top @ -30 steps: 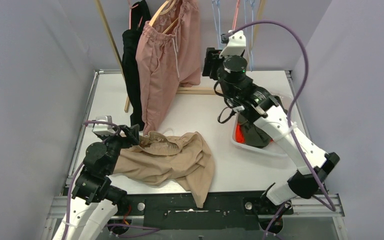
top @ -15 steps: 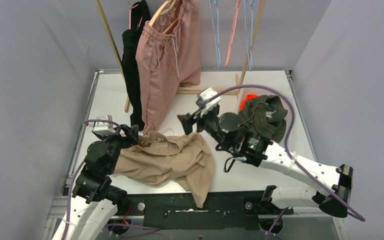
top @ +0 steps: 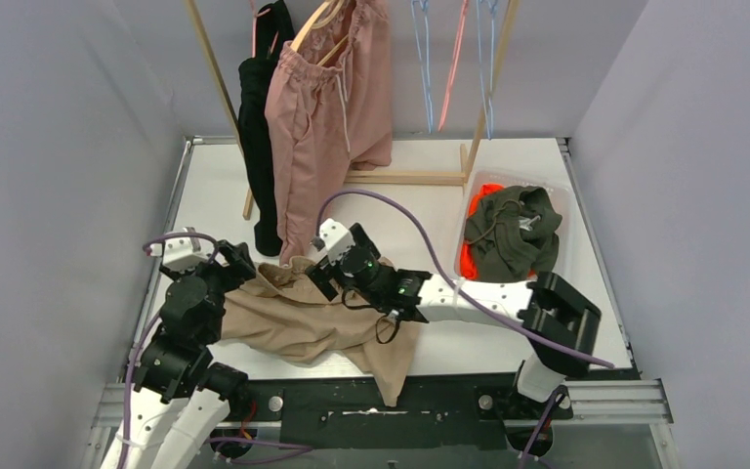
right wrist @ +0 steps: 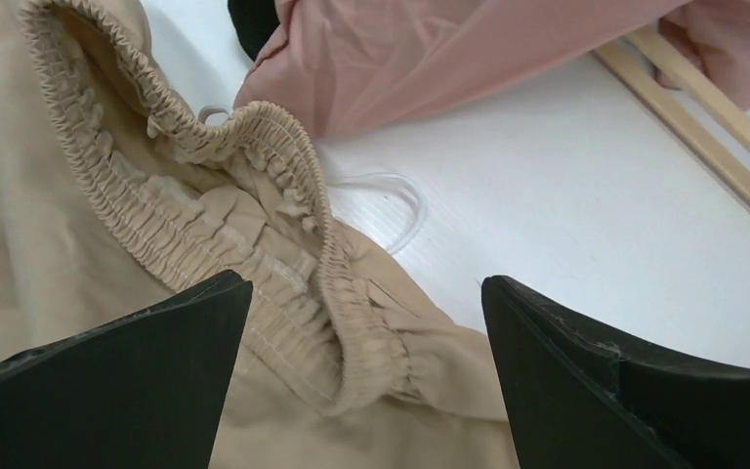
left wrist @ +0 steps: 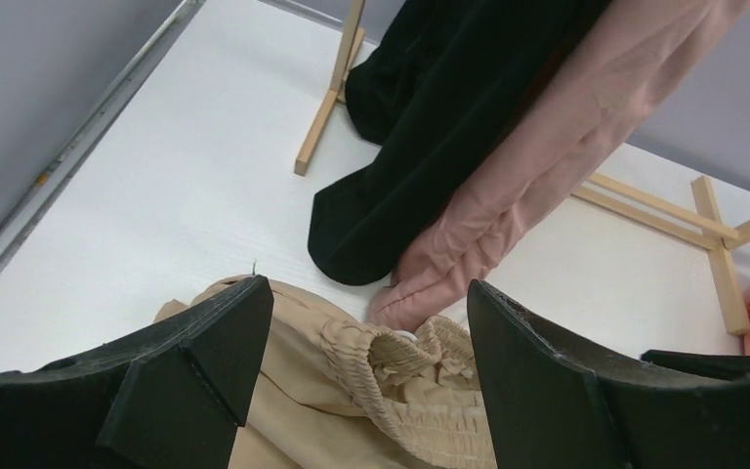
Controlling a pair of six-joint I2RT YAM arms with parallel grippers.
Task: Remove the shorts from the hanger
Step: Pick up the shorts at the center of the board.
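Four pairs of shorts show. The beige shorts point(top: 322, 313) lie crumpled on the table point(top: 400, 210) under both sets of fingers. The pink shorts point(top: 327, 127) hang on a wooden hanger point(top: 311, 27) beyond them. The olive shorts point(top: 513, 230) are piled over the orange shorts point(top: 467, 259) in a bin point(top: 568, 210), well off to the right of the right fingers. One black garment point(top: 257, 147) hangs just left of the pink pair.

The left gripper point(left wrist: 361, 313) has its fingers spread wide, with the gathered beige waistband low between them and nothing pinched. The right gripper point(right wrist: 366, 288) is also spread wide, with the waistband's curled edge between its fingers and a white drawstring point(right wrist: 391, 200) just ahead.

The tops of the hanging clothes are cut off. The orange pair is mostly covered. The black garment's kind cannot be told. Thin blue and pink hangers point(top: 454, 68) hang far behind, and their number is hard to count.

The pink hem and the black hem reach the table just past both sets of fingertips. The wooden rack base point(top: 405, 178) lies farther back.
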